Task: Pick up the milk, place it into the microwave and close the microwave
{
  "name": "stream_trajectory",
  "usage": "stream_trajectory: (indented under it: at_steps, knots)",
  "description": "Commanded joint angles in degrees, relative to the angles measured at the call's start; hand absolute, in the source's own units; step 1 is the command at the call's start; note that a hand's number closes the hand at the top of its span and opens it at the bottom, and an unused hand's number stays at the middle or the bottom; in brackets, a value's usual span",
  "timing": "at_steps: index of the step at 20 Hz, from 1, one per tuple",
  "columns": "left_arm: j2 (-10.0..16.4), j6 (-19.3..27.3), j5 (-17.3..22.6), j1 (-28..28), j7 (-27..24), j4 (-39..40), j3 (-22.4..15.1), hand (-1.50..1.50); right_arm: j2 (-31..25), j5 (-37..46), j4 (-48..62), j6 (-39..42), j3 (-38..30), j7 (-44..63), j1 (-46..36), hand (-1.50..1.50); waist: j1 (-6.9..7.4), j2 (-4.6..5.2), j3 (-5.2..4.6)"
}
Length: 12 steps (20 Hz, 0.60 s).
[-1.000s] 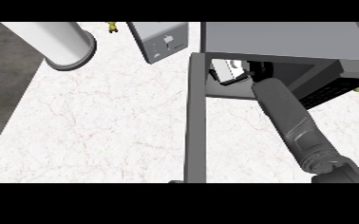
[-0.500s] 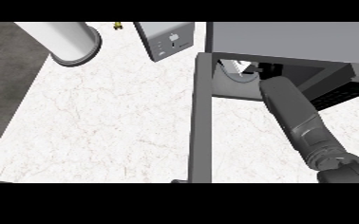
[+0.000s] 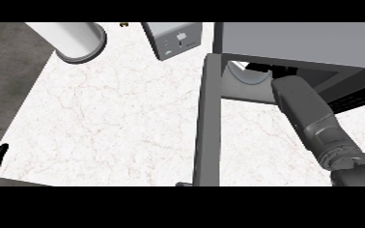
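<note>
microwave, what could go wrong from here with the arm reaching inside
1. The right forearm reaches deep into the microwave, and what it holds is hidden under the top. Pulling back carelessly might tip or drag out the white shape seen inside.
2. The door stands open close beside the forearm. Swinging it shut before the arm is out would likely hit it.

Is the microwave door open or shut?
Open. The door sticks out from the microwave over the counter, and the right forearm reaches inside.
</note>
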Motion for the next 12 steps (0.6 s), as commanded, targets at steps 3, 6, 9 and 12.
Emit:
stream_trajectory:
  at_steps: [3, 6, 9, 12]
  knots:
    - [0.5, 0.4, -0.4, -2.4, 0.5, 1.6, -0.3, -1.50, -0.6, 2.5, 1.4, -1.0, 2.1, -0.5, -0.1, -1.50, 0.44, 0.14, -0.01]
    - [1.8, 0.1, -0.5, -3.6, -0.5, 4.6, 1.3, -1.50, 0.2, 3.4, 1.7, -2.4, 2.9, -0.1, -0.3, -1.50, 0.82, 0.36, -0.08]
    - [0.9, 0.3, -1.1, -3.5, -0.3, 4.1, 0.1, -1.50, 0.5, 3.3, 1.3, -3.6, 2.7, 0.3, -0.7, -1.50, 1.11, 0.35, 0.00]
    - [1.7, 0.0, -0.6, -4.2, -0.5, 4.6, 0.9, -1.50, 2.8, 3.5, 0.5, -6.2, 2.7, 0.1, -1.1, -1.50, 1.17, 0.11, 0.01]
